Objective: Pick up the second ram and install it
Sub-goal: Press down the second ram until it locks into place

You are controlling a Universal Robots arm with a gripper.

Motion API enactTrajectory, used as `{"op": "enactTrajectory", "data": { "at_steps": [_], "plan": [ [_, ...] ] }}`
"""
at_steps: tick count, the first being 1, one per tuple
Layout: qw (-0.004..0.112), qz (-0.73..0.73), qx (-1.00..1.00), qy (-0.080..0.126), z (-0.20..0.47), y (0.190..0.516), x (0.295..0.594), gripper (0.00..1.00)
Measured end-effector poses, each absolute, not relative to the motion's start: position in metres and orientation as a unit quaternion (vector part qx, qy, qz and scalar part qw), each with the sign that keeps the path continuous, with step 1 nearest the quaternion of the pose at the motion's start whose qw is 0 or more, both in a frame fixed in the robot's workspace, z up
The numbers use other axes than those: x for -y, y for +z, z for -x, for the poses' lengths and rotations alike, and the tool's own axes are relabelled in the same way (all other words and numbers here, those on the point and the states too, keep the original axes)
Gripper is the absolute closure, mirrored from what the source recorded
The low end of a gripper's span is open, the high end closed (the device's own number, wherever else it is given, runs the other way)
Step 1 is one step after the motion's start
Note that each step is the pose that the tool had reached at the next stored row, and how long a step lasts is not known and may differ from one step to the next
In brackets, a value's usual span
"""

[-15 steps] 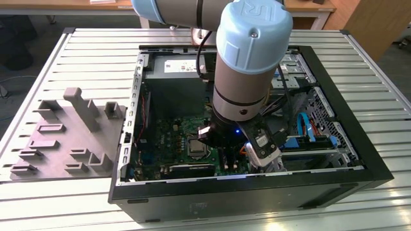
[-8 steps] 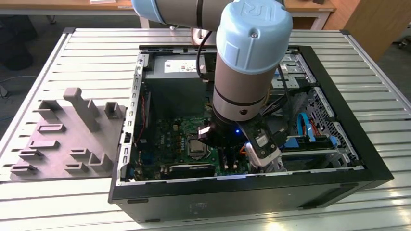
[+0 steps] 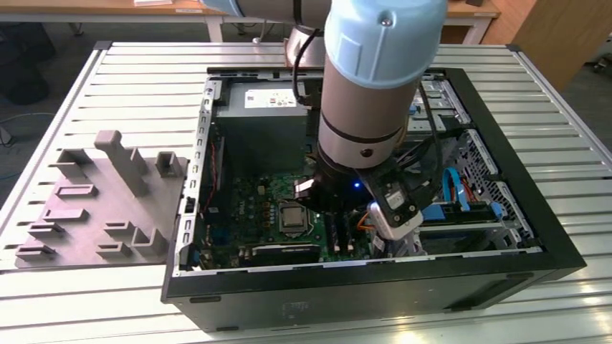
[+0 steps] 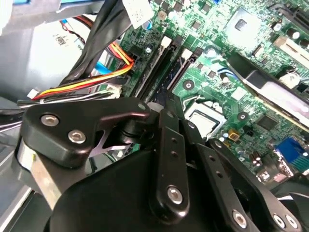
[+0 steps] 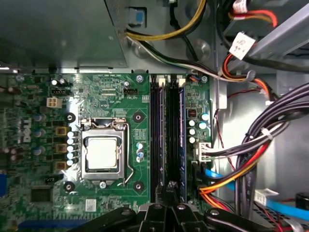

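Gripper (image 5: 166, 210) low inside the open computer case (image 3: 535, 236) on the slatted desk (image 3: 143, 72), jaws shut, second ram (image 5: 182, 140) upright in motherboard slot beside the CPU socket (image 5: 102, 153), cable bundle (image 5: 260, 145) crowding nearby.

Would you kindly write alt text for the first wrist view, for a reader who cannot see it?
Looking straight down into an open computer case, a green motherboard holds a metal-framed processor socket beside long black memory slots. The black gripper sits at the near end of those slots, over them. Bundles of black, red, yellow and orange cables run along the far side of the slots.
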State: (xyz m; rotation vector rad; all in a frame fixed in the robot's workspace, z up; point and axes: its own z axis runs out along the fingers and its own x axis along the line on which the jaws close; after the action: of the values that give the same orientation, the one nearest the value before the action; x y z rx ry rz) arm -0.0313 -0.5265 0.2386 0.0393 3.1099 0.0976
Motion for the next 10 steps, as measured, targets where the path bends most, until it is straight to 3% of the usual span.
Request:
{"op": "enactTrajectory", "data": {
  "at_steps": [10],
  "plan": [
    [0.015, -0.013, -0.999, 0.031, 0.0312, 0.2387, 0.5174, 0.89]
  ]
}}
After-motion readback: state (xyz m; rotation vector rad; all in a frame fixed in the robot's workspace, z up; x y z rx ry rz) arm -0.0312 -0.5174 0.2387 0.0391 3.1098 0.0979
